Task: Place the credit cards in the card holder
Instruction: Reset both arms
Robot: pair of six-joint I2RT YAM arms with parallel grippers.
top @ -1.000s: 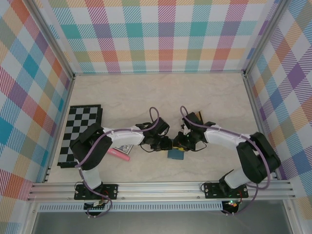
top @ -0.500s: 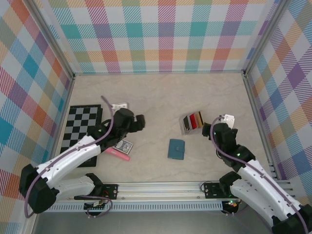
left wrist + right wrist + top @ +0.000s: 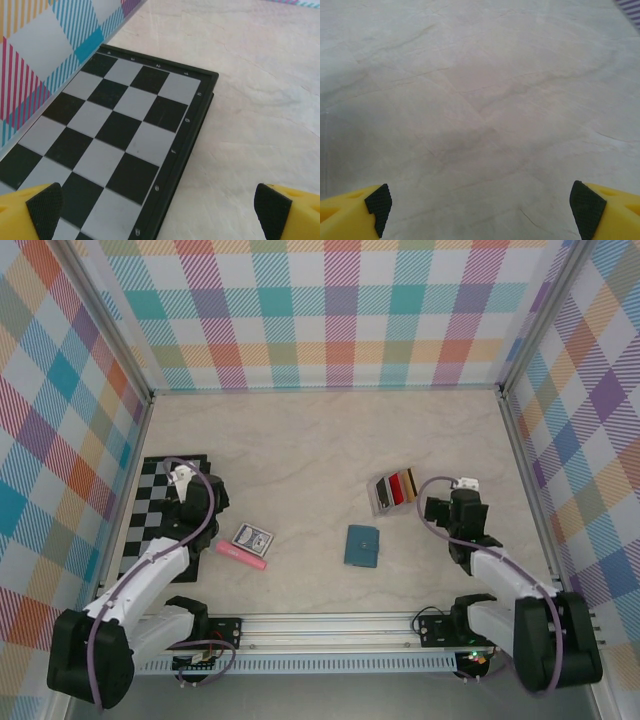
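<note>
Top: credit cards [image 3: 395, 488] fanned on table [image 3: 300, 440], right of centre; card holder [image 3: 361, 546] near-left of them, apart. Left gripper [image 3: 192, 492] over chessboard [image 3: 150, 530]; right gripper [image 3: 455, 508] right of cards.
Left wrist: jaws spread wide, empty, above chessboard.
Right wrist: jaws spread wide, empty, over bare table.

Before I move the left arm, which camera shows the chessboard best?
Top external: nearly the whole chessboard lies flat on the table, its near part crossed by the left arm. The left wrist view gives a close look at its far right corner; the right wrist view faces the table surface.
</note>
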